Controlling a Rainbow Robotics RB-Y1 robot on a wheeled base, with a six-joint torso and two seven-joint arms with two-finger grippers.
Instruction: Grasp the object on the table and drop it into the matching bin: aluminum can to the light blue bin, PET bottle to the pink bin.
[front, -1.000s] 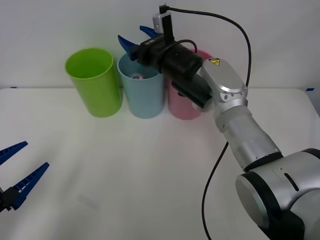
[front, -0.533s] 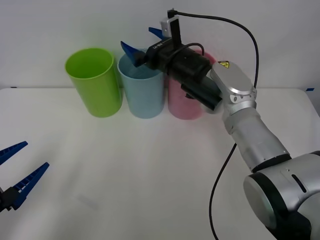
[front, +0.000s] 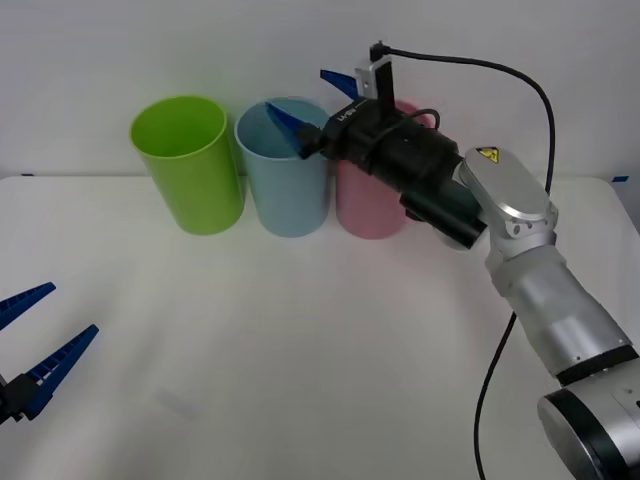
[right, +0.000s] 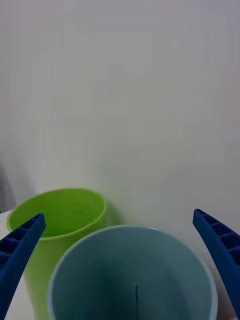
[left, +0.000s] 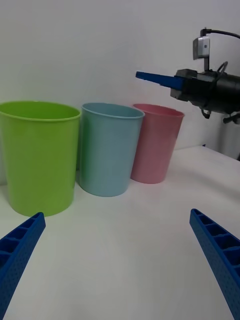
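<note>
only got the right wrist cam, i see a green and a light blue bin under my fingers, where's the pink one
observer: the pink bin stands on the table right beside the light blue bin, on the robot's right side of it. your forearm crosses above it.
operator: so where am i sitting relative to the blue one
observer: in the front view the right gripper hangs open above the light blue bin's rim, toward its pink side.
operator: left arm in my way
observer: no, the left gripper is open, high over the table's near left part, well apart from the bins.
</note>
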